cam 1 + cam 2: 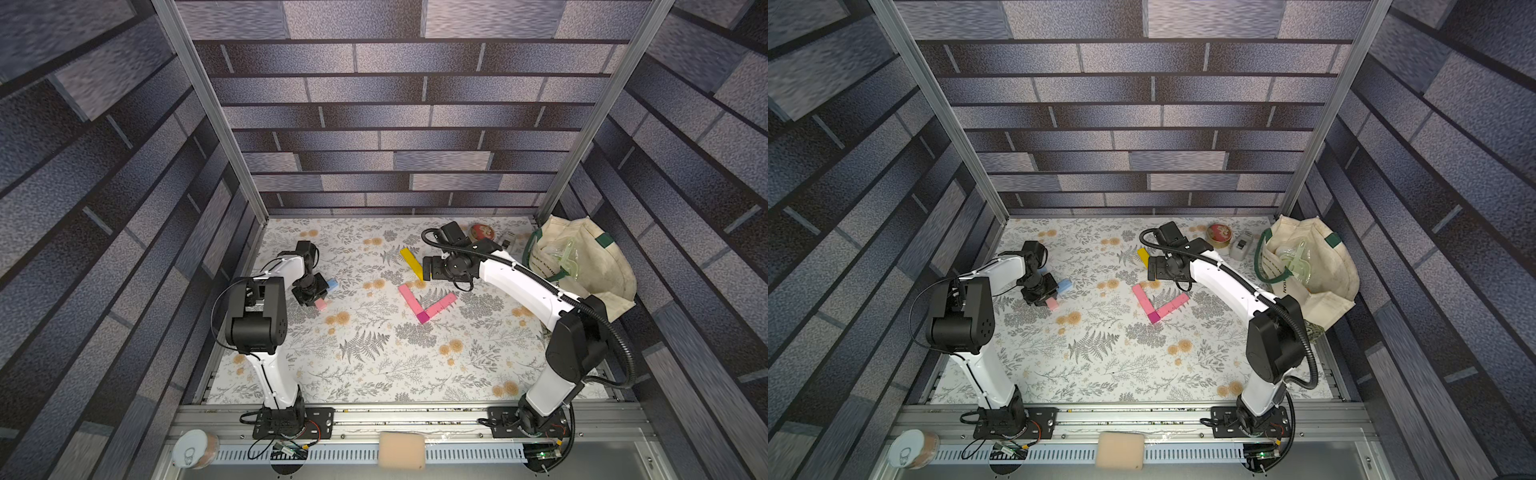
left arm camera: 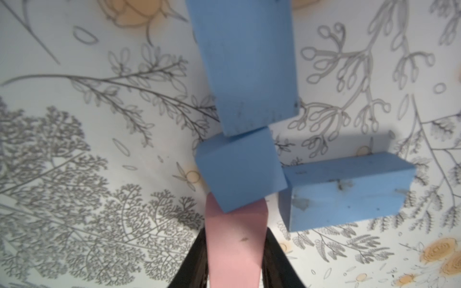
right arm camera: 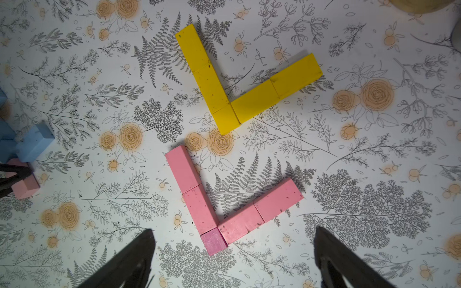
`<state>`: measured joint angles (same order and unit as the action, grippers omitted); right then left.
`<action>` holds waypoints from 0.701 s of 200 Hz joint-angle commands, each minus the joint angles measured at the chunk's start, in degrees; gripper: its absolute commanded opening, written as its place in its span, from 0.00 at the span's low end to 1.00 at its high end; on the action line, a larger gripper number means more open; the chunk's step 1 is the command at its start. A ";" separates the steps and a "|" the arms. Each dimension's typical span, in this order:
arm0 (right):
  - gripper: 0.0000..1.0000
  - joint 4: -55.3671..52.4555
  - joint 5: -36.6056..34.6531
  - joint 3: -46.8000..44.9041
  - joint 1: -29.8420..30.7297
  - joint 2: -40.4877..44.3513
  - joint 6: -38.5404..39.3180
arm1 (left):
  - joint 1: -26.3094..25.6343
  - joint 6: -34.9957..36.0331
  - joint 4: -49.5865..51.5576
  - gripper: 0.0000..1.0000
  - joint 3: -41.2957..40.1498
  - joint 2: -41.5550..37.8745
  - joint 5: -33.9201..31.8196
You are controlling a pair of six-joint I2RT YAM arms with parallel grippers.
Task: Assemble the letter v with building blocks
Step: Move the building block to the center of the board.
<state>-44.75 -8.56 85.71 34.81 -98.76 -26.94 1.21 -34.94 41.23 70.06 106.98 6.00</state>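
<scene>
Currently two V shapes lie close together on the tabletop (image 1: 374, 365): one yellow V (image 3: 224, 99), one pink V (image 3: 199, 207) cornered by one magenta cube (image 3: 213, 240). The left hand (image 1: 312, 296) is opening around one pink block (image 2: 234, 249) beside three blue blocks (image 2: 239, 172); the right hand (image 1: 428, 269) gapes empty.

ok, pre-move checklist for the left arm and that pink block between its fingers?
1. Left gripper shut on pink block: not ok, it is opening.
2. Pink block lifted off the table: cannot tell.
3. Clearance from blue blocks: not ok. In the left wrist view the blue cube overlaps the pink block's tip.
4. Right gripper open and empty, above the finished letters: ok.
5. Pink V with both arms meeting the magenta cube: ok.
6. Yellow V with its arms joined at the corner: ok.
</scene>
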 commanded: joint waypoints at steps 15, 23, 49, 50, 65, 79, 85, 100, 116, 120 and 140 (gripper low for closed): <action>1.00 -1.10 -1.42 4.22 1.84 -3.10 0.40 | -2.96 1.94 0.50 0.36 -1.02 0.27 -1.19; 1.00 -1.45 -1.74 4.91 1.98 -3.59 0.53 | -3.61 2.13 0.92 0.36 -0.74 0.89 -1.62; 1.00 -2.61 -2.97 6.30 1.99 -4.33 0.92 | -4.10 2.34 1.21 0.44 -1.56 1.14 -2.22; 1.00 -2.62 -3.01 6.35 2.00 -4.33 1.10 | -4.11 2.33 1.21 0.45 -1.58 1.09 -2.22; 1.00 -3.01 -3.69 6.64 2.04 -4.17 1.43 | -4.28 2.27 2.56 0.63 -1.23 0.41 -2.78; 1.00 -3.53 -4.14 7.05 2.01 -4.16 2.05 | -4.44 2.70 4.73 0.74 0.11 -0.97 -4.35; 1.00 -3.58 -4.24 7.22 2.01 -4.16 2.18 | -4.53 3.12 5.86 0.76 1.19 -1.72 -5.01; 1.00 -3.98 -4.48 7.69 2.11 -4.31 2.56 | -5.09 4.90 9.68 0.82 5.29 -3.52 -7.31; 1.00 -4.38 -4.66 8.29 1.98 -4.52 2.81 | -5.58 8.10 10.96 0.87 9.48 -4.45 -8.18; 1.00 -4.38 -4.72 8.33 2.02 -4.51 2.90 | -5.65 9.02 10.98 0.88 10.62 -4.22 -8.24; 1.00 -4.59 -5.19 8.76 1.92 -4.75 3.02 | -5.94 13.17 13.70 0.84 18.45 0.87 -7.27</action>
<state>-47.00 -12.21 92.66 36.62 -102.63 -24.84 -3.92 -28.29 49.93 79.81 106.43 0.10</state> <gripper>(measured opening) 0.996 0.858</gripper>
